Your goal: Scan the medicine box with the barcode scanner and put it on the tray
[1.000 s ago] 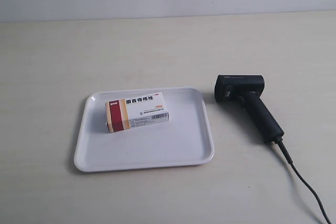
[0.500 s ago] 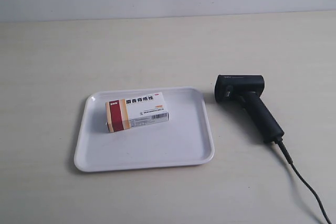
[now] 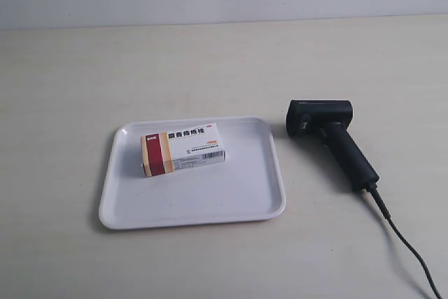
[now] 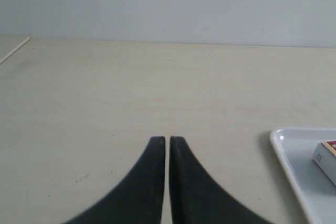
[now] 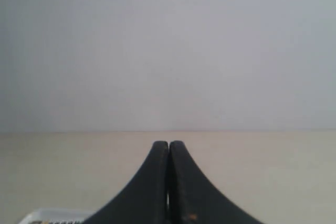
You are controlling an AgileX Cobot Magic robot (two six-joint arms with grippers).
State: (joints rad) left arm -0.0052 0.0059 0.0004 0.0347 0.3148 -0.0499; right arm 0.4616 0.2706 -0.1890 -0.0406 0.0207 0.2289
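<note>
The small white rectangular medicine box, a carton with a dark red and orange band at one end and a barcode strip along its near side, lies flat inside the flat white plastic tray with rounded corners and a low rim, toward the tray's ten o'clock corner. The black pistol-shaped barcode scanner lies on its side on the pale beige surface at about three o'clock from the tray, near it but apart, its boxy head toward the tray and its thin dark cable trailing off toward five o'clock. Since the box sits in the tray and nothing is held, the placing looks done; whether the scan was made cannot be read from how things lie, so the task is either finished or not yet begun. Neither arm shows in the exterior view. The left gripper is held well above bare surface with its jaws pressed almost together and empty, the tray's corner and one end of the box at its three o'clock edge. The right gripper likewise has its jaws together on nothing, pointing level toward the plain wall, with a sliver of what may be the tray at the lower edge.
</note>
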